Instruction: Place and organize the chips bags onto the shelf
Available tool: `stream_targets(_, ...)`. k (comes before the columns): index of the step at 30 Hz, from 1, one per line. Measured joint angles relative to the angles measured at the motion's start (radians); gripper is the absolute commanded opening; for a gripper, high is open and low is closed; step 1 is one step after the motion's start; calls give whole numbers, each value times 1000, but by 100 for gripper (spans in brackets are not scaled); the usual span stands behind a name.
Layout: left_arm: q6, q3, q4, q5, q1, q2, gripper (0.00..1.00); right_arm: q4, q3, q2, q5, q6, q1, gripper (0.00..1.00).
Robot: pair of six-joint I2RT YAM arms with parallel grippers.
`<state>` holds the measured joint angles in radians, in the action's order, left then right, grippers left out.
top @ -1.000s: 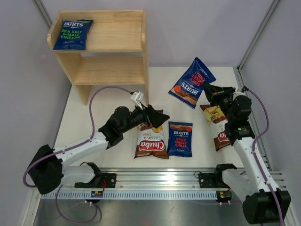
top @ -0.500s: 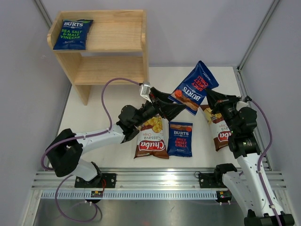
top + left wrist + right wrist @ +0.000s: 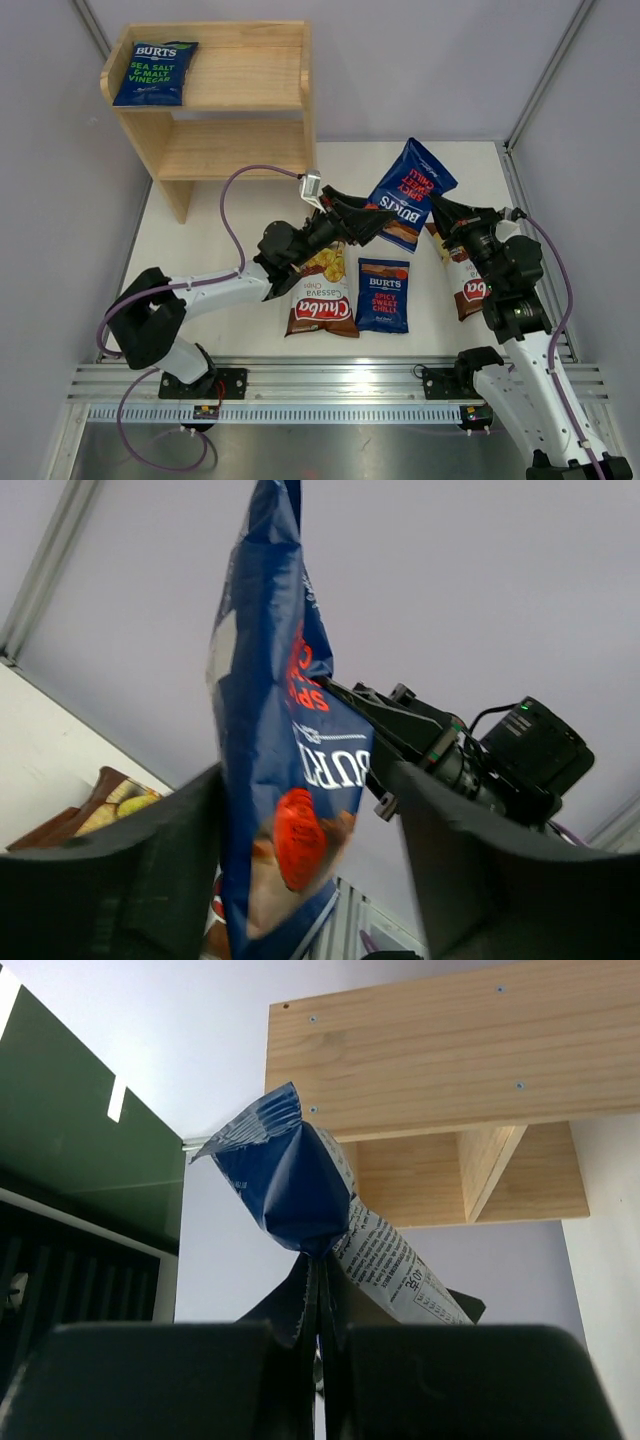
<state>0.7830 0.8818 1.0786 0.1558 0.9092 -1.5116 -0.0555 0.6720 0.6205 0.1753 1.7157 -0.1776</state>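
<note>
The right arm bends up from its base at the near right edge and reaches forward and to the left, so that the right gripper (image 3: 437, 209) points toward the table's middle. Its fingers (image 3: 160, 1380) are pressed together on a side edge of the raised Burts (image 3: 410, 188), a red-lettered bag held tilted and clear of the table (image 3: 200, 225). In the right wrist view the pinched edge bunches just above the closed fingertips, with the shelf (image 3: 430, 1050) behind it.

The left arm lies low and long. It reaches from its base at the near left diagonally across to the middle. The left gripper (image 3: 380, 226) meets the same bag from the opposite side. Its fingers (image 3: 120, 870) are spread apart, one on each side of the bag's lower part. Whether either pad touches the foil cannot be told.

The green Burts (image 3: 155, 72) lies flat at the left end of the shelf's top tier; the lower tier shows bare wood. Three bags lie on the table:
- The left Chuba (image 3: 322, 300) is partly under the left forearm.
- The flat Burts (image 3: 383, 295) is just beside the left Chuba, on its right.
- The right Chuba (image 3: 468, 280) is partly under the right arm.
</note>
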Motion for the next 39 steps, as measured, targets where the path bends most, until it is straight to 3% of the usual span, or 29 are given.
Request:
stream_targets(1, 5, 0, 1, -3, 0, 0, 55, 0, -2, -5, -2, 1, -11, 0)
stream_targets(2, 6, 0, 5, -8, 1, 0, 38, 0, -6, -12, -7, 2, -20, 0)
stream_targets(5, 5, 0, 16, -19, 3, 1, 18, 2, -14, -40, -25, 2, -29, 0)
stream_targets(8, 0, 0, 9, -19, 5, 14, 13, 2, -14, -59, -30, -1, -32, 4)
stream_targets(9, -4, 0, -1, -16, 6, 25, 8, 2, -14, -61, -32, -4, -34, 9)
stream_targets(12, -23, 0, -58, 2, 8, 73, 0, 1, -14, -62, -37, -23, -39, 54)
stream_targets(15, -45, -5, -129, 39, -1, 145, 0, 0, -14, -65, -53, -98, -38, 78)
stream_targets(21, -80, -1, -344, 239, -94, 305, 0, 167, 134, -37, -12, -498, -38, 82)
stream_targets(28, -177, 61, -762, 468, -142, 468, 0, 387, 441, 5, 413, -1064, -36, 85)
stream_targets(31, -164, 61, -819, 559, -145, 524, 0, 518, 546, 24, 568, -1242, -37, 87)
stream_targets(34, -143, 58, -860, 637, -145, 579, 0, 676, 630, 39, 576, -1403, -37, 88)
stream_targets(39, -111, 51, -867, 710, -145, 655, 0, 823, 708, 41, 606, -1515, -37, 86)
